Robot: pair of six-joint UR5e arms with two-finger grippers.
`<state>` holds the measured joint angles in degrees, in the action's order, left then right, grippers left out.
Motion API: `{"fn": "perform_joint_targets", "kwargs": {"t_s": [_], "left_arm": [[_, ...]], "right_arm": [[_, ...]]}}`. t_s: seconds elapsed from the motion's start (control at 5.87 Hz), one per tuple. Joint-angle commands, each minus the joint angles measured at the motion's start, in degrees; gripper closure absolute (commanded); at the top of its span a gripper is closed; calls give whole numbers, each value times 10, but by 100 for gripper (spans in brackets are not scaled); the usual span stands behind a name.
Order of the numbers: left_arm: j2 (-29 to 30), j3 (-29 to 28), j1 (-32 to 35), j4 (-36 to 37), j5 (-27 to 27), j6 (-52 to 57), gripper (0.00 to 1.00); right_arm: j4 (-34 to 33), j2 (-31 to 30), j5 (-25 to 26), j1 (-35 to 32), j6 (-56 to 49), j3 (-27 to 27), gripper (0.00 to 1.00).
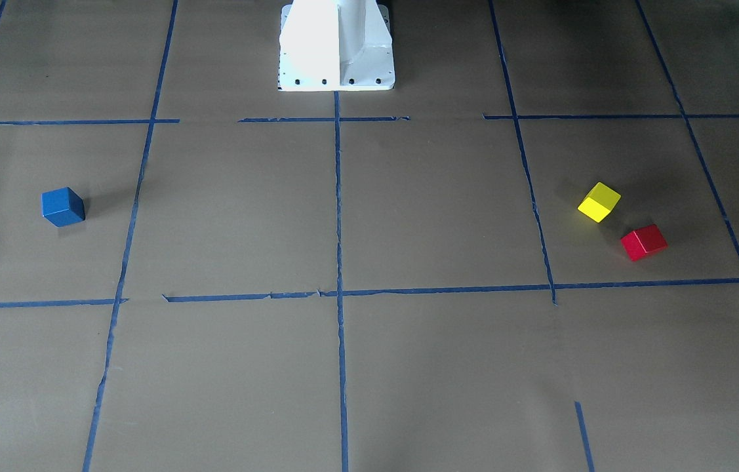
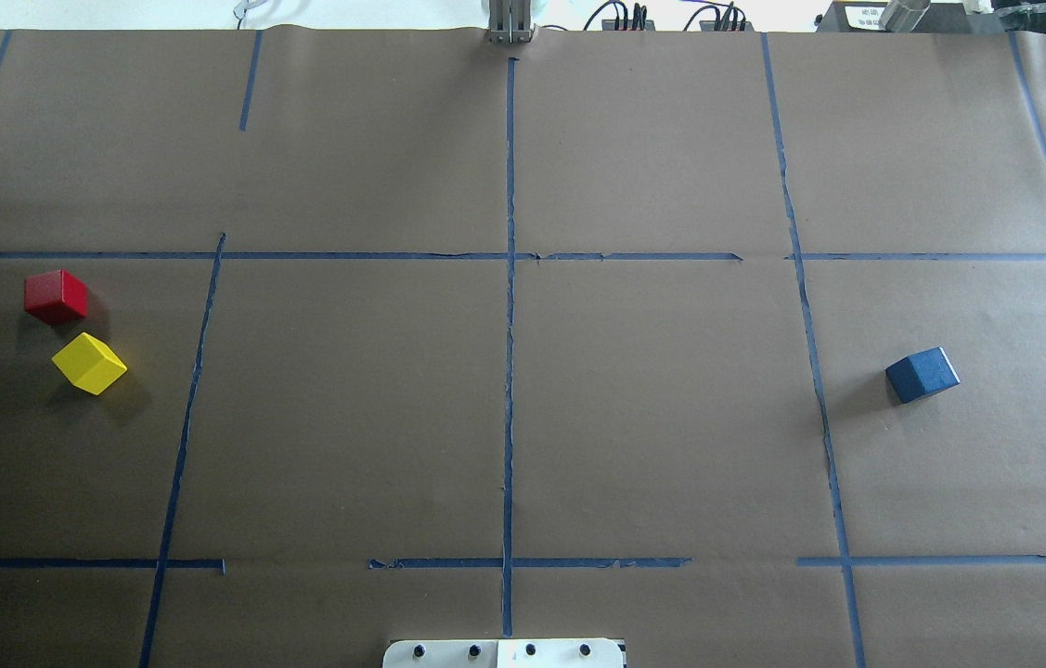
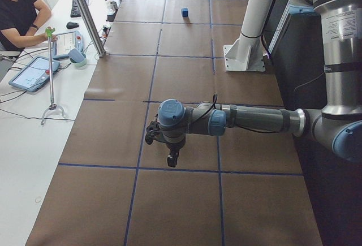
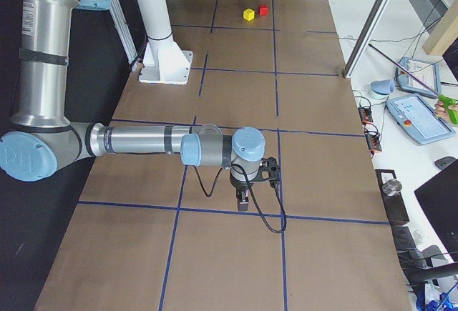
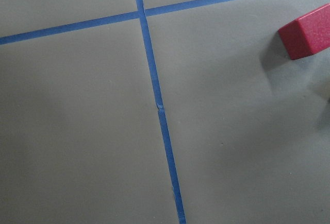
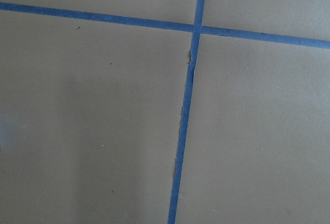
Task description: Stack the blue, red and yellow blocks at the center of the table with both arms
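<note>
The blue block (image 2: pixel 923 374) lies on the table's right side, but on the left in the front view (image 1: pixel 63 206). The red block (image 2: pixel 55 296) and the yellow block (image 2: pixel 89 364) lie close together, apart, at the far left; they also show in the front view, red (image 1: pixel 643 242) and yellow (image 1: pixel 599 202). The red block's edge shows at the upper right of the left wrist view (image 5: pixel 307 38). My left gripper (image 3: pixel 172 162) and right gripper (image 4: pixel 243 206) show only in the side views, above the table's ends. I cannot tell whether they are open or shut.
The white robot base (image 1: pixel 336 46) stands at the table's near middle edge. Blue tape lines divide the brown table (image 2: pixel 652 417) into squares. A metal pole (image 3: pixel 85 14), tablets and an operator (image 3: pixel 20 8) are at the side desk.
</note>
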<state>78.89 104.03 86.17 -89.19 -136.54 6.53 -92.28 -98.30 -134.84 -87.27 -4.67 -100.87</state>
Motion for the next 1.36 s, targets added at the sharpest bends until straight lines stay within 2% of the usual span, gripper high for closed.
{"fn": "perform_joint_targets", "kwargs": {"t_s": [0.0,0.85,1.02,1.19], "left_arm": [[0,3,0,3,0,-3,0],[-1,0,0,-2,0,-3,0],[-1,2,1,0,-2,-3,0],[-4,-1,1,0,-37,-3,0]], "right_arm": [[0,-1,-2,0,-2,2,0],[1,-1,-6,0,-3,-3,0],[2,-1,-24,0,-3,-3,0],[23,5,-26,10,-4,-4,0]]}}
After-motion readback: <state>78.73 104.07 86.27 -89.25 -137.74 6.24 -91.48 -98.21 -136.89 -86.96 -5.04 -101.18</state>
